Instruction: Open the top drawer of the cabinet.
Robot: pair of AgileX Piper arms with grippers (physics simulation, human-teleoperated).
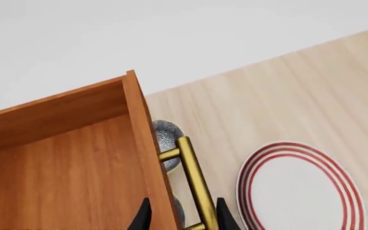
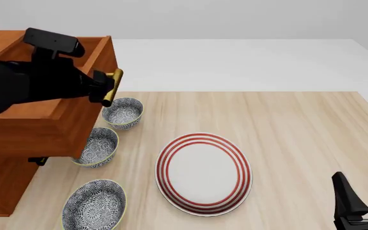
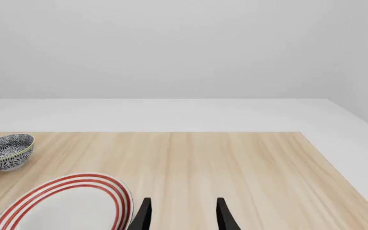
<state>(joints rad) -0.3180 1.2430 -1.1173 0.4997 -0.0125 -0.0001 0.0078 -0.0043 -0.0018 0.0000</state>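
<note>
Cabinet (image 2: 8,182): at 9 o'clock on the table (image 2: 299,124), against the left edge of the front view.
Top drawer (image 2: 50,120): pulled out from the cabinet, its front jutting over the table toward 3 o'clock; open inside visible in the left wrist view.
Handle (image 1: 195,184): brass bar on the drawer front.
Left gripper (image 1: 182,215): arm stretches across the drawer top, fingers either side of the drawer's front board and bar; whether they clamp it I cannot tell.
Bowls: three patterned, just beside the drawer front; the middle bowl (image 2: 96,146) is partly under it.
Plate (image 2: 203,172): red-ringed, centre, apart from the bowls.
Open room: bare wood from 12 to 3 o'clock.
Right gripper (image 2: 362,191): at 5 o'clock, fingers spread, holding nothing, near the table's near edge.
</note>
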